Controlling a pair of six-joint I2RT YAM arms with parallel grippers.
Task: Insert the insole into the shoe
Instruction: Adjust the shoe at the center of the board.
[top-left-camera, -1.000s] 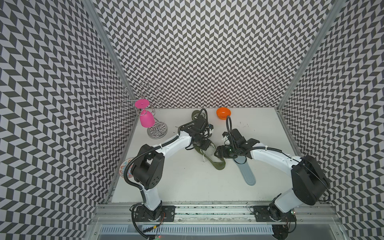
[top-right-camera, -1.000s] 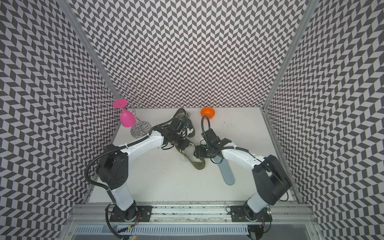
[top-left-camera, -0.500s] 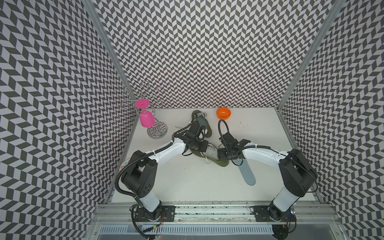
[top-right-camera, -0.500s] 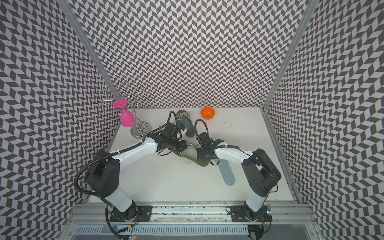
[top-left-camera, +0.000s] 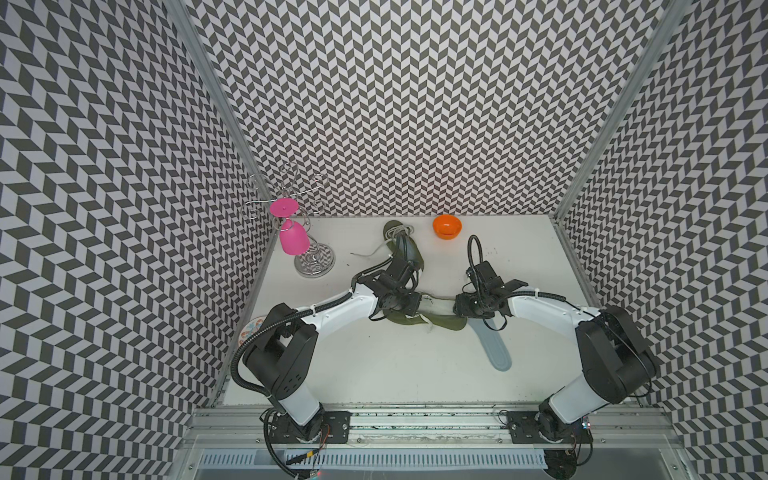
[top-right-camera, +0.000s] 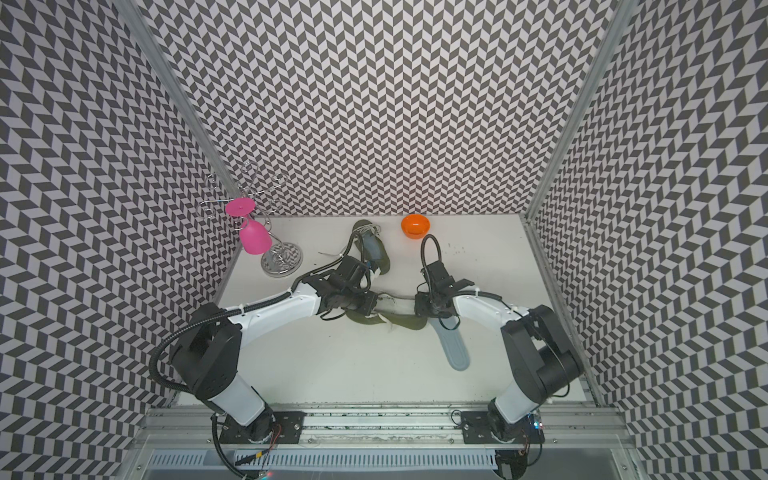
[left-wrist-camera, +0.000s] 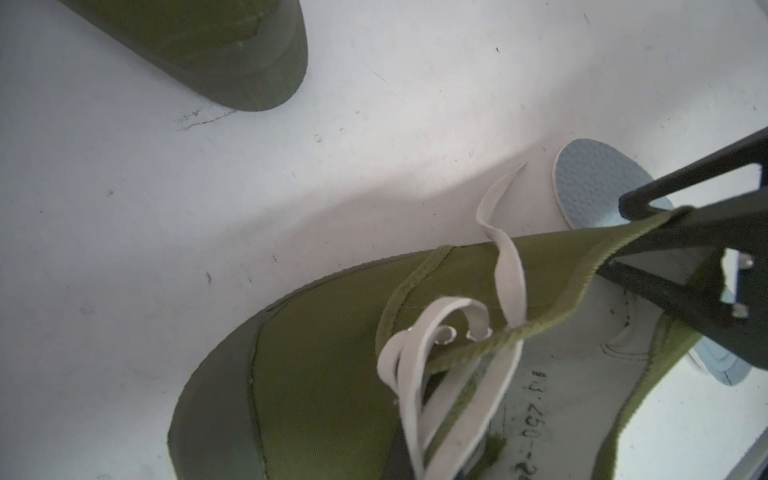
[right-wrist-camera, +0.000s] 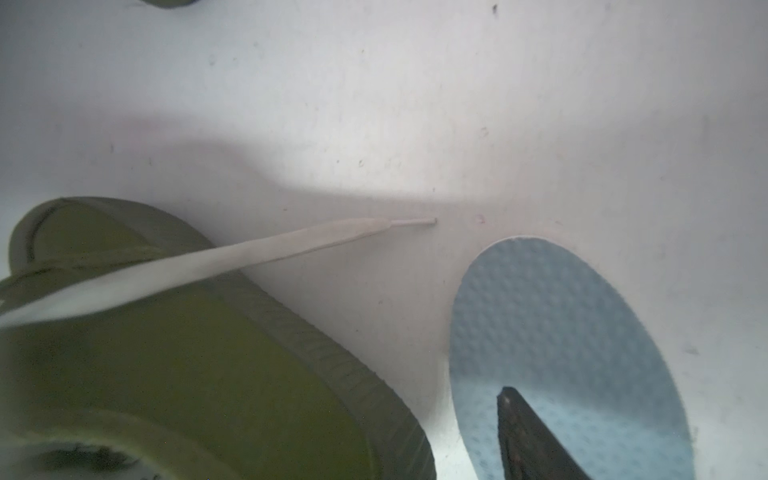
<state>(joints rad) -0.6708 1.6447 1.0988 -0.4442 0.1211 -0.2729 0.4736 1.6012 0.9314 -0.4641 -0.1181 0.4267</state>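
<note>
An olive canvas shoe (top-left-camera: 436, 323) (top-right-camera: 400, 321) lies crosswise mid-table, with its white laces loose. My left gripper (top-left-camera: 414, 305) is shut on the shoe (left-wrist-camera: 332, 353) at its laced throat; its own jaws are hidden in the left wrist view. My right gripper (top-left-camera: 459, 308) stands open at the heel. One of its fingers (left-wrist-camera: 665, 291) is inside the shoe, and the other finger (right-wrist-camera: 532, 440) is outside, above the insole and clear of the heel wall. The pale blue insole (top-left-camera: 494, 349) (top-right-camera: 453, 347) (right-wrist-camera: 561, 324) lies flat on the table, just right of the heel (right-wrist-camera: 187, 374).
A second olive shoe (top-left-camera: 405, 249) with a blue insole inside lies at the back; its heel (left-wrist-camera: 216, 50) shows in the left wrist view. An orange bowl (top-left-camera: 446, 226) sits at the back. A wire rack (top-left-camera: 314, 264) holds a pink glass (top-left-camera: 293, 239) at the back left. A patterned plate (top-left-camera: 251, 330) is at the left edge.
My left gripper has come toward the front with the shoe, which has turned to lie crosswise. My right gripper has settled at the heel and its jaws have narrowed a little.
</note>
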